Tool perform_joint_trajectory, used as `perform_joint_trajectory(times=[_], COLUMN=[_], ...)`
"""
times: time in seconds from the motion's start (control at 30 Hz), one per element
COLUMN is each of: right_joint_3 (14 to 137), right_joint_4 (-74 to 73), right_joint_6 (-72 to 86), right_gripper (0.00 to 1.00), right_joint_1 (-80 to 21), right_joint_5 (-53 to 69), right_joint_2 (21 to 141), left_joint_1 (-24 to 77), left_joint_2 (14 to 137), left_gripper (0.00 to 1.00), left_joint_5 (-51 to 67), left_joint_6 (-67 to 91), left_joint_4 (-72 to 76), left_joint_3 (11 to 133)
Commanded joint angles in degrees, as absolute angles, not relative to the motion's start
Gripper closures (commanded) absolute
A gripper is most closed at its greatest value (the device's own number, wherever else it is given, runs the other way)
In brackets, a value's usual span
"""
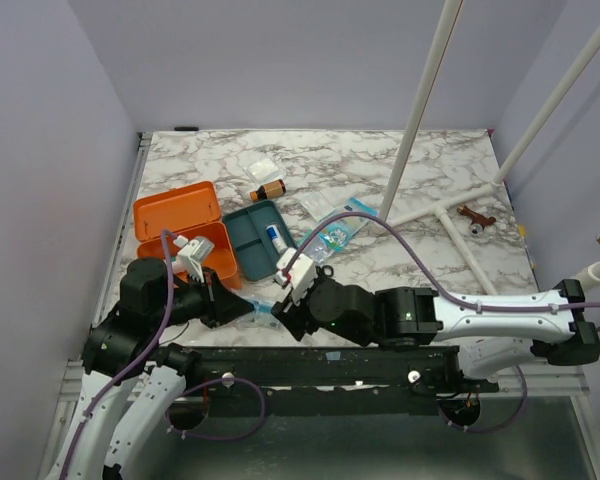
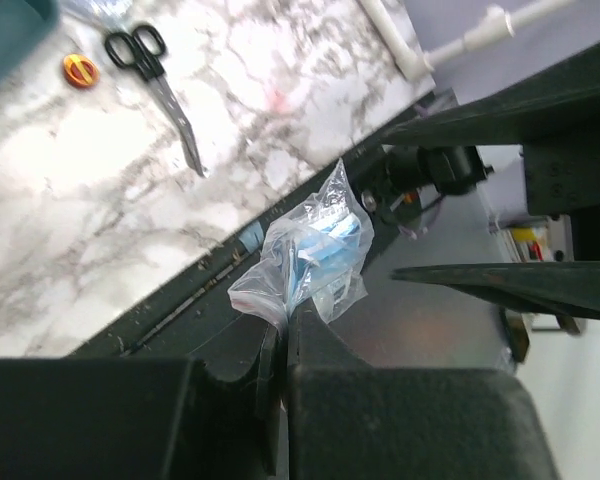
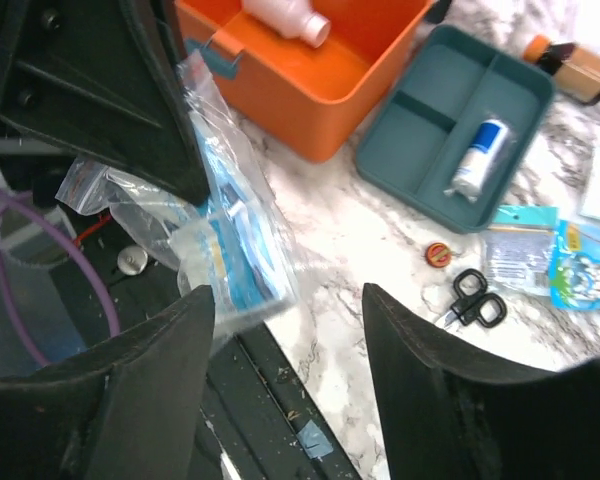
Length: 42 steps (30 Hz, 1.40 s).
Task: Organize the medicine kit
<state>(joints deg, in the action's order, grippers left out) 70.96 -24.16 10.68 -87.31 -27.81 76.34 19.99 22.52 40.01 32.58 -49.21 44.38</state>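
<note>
Left hand [image 2: 283, 335] pinched shut on a clear plastic bag [image 2: 315, 250] over the near edge of the surface [image 1: 410, 265], right hand [image 3: 290, 330] open just beside the bag, open orange medicine kit [image 1: 175, 212] on the surface at 11 o'clock from both hands.

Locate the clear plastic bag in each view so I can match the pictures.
Top external: clear bag low, left of centre.
Left wrist: centre, pinched in the left end effector.
Right wrist: left of centre.
Shared landmark: teal tray.
</note>
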Motion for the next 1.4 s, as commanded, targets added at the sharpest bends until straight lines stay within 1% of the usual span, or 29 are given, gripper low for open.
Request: perform_joint_trajectory(times=[0.0,0.17,0.3,0.47,0.63,0.73,0.87,0.97,1.07,1.37], right_joint_3=[70.5,69.5,68.0,66.7,65.5,64.2,62.1,60.8,59.6,56.3], right_joint_4=[-27.2,-29.5,-30.6,-31.2,-31.9,-31.0,-30.1,-29.8,-28.8,-27.6], right_joint_6=[14.1,16.3,18.4,19.8,21.0,21.4,22.0,22.7,22.7,23.8], right_gripper=[0.35,0.33,0.33,0.33,0.33,0.32,0.33,0.33,0.33,0.33], right_joint_1=[-87.7,-87.7,-87.7,-87.7,-87.7,-87.7,-87.7,-87.7,-87.7,-87.7], right_joint_5=[-35.9,-37.7,-38.1,-35.9,-35.7,-35.1,-34.4,-34.1,-33.8,-31.8], right_joint_2=[71.1,68.2,66.9,65.6,64.4,63.8,63.2,62.7,62.1,60.9], left_joint_1=[20.0,19.2,15.5,4.6,0.9,-3.9,-7.7,-9.7,-10.2,-10.8], left_joint_2=[25.0,29.0,32.9,36.4,40.6,43.1,46.6,49.0,51.8,63.0], left_gripper=[1.0,1.0,1.0,1.0,1.0,1.0,1.0,1.0,1.0,1.0], left_joint_5=[29.5,19.4,17.3,19.3,17.4,20.2,21.6,22.6,21.6,25.4], left_joint_6=[30.1,26.9,24.2,20.5,19.6,20.4,21.3,22.6,23.5,27.5], left_joint_4=[-50.1,-50.8,-50.3,-48.7,-46.8,-44.3,-42.9,-41.6,-40.1,-33.1], left_joint_3=[50.3,55.2,57.2,57.7,56.5,54.6,53.3,51.9,50.6,47.7])
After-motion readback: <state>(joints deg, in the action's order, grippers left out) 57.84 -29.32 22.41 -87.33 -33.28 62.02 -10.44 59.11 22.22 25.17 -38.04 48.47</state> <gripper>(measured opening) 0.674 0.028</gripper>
